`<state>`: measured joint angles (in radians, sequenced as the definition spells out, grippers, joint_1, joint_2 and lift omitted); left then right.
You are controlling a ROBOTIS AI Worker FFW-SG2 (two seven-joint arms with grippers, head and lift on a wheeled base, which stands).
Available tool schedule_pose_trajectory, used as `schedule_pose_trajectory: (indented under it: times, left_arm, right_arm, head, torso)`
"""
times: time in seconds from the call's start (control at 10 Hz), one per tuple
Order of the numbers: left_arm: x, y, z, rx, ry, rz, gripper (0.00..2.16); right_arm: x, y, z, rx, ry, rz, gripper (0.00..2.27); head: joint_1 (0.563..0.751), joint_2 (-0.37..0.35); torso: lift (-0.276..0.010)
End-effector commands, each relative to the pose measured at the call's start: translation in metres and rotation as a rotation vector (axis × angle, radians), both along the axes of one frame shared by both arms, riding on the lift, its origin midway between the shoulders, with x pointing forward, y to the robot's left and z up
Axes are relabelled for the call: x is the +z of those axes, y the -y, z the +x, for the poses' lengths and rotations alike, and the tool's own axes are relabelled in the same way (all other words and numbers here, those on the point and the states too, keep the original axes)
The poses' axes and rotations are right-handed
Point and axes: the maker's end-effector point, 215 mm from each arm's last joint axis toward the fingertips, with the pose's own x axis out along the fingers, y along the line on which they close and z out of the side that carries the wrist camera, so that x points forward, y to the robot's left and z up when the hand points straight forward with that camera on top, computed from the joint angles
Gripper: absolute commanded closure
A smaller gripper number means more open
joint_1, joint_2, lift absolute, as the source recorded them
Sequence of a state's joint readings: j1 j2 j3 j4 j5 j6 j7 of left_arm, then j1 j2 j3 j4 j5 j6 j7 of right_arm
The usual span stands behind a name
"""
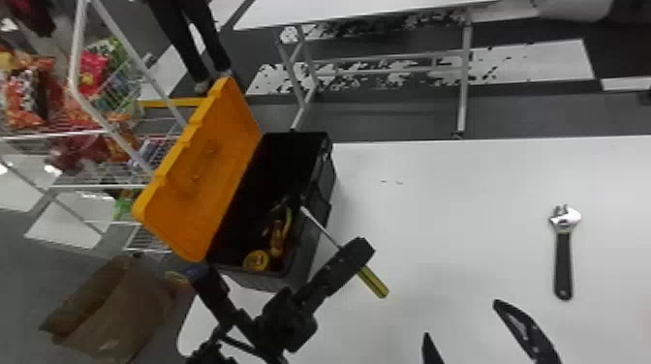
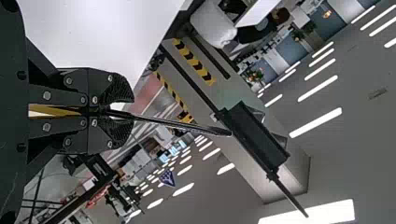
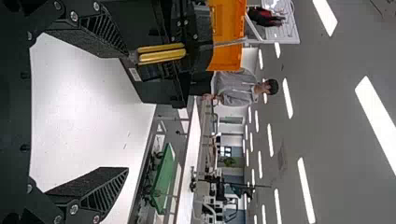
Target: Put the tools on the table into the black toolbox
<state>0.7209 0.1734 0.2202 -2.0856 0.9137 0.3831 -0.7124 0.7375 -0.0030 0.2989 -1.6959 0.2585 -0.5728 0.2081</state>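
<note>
Over there the left end effector (image 1: 356,249) grips the screwdriver (image 1: 374,283) shank-first toward the black toolbox (image 1: 301,264), presumably for easy dropping in, while the right end effector (image 3: 123,112) gapes, the adjustable wrench (image 1: 563,264) lying on the worktop (image 1: 445,203).

No wording, brand or number is legible. One pale label (image 3: 135,74) noted on the black toolbox (image 3: 161,91); any print is too small to read.

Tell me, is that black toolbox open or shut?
The black toolbox is open: its orange lid is tipped back, and tools show inside.
</note>
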Motion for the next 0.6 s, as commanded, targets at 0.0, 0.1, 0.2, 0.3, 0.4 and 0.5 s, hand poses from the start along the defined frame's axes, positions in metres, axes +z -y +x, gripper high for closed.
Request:
schedule_pose_trajectory:
  times: [0.0, 0.1, 0.2, 0.3, 0.4, 0.5]
  left_arm:
    - [0.026, -0.023, 0.010, 0.044, 0.055, 0.033, 2.14]
    - [0.043, -0.042, 0.019, 0.082, 0.094, 0.078, 2.14]
    - [0.054, -0.066, 0.027, 0.128, 0.120, 0.126, 2.14]
    - [0.060, -0.087, 0.037, 0.171, 0.140, 0.183, 2.14]
    - [0.057, -0.104, 0.043, 0.209, 0.137, 0.221, 2.14]
    - [0.051, -0.120, 0.049, 0.258, 0.141, 0.305, 2.14]
  right_arm:
    - [-0.001, 0.016, 0.001, -0.031, 0.003, 0.010, 0.17]
    - [-0.004, 0.021, 0.001, -0.040, -0.001, 0.007, 0.17]
    - [-0.005, 0.025, 0.000, -0.048, -0.003, 0.014, 0.17]
    - [-0.005, 0.026, -0.001, -0.051, 0.002, 0.017, 0.17]
    - [-0.006, 0.027, -0.001, -0.052, -0.002, 0.018, 0.17]
    - [-0.004, 0.028, -0.001, -0.052, 0.003, 0.020, 0.17]
  head:
    - [0.695, 0.350]
    - [0.695, 0.350]
    - [0.695, 0.350]
    - [0.695, 0.350]
    - [0.695, 0.350]
    - [0.695, 0.350]
  torso:
    - [-0.075]
    - [-0.075]
    - [-0.075]
    - [-0.075]
    - [-0.075]
    - [-0.075]
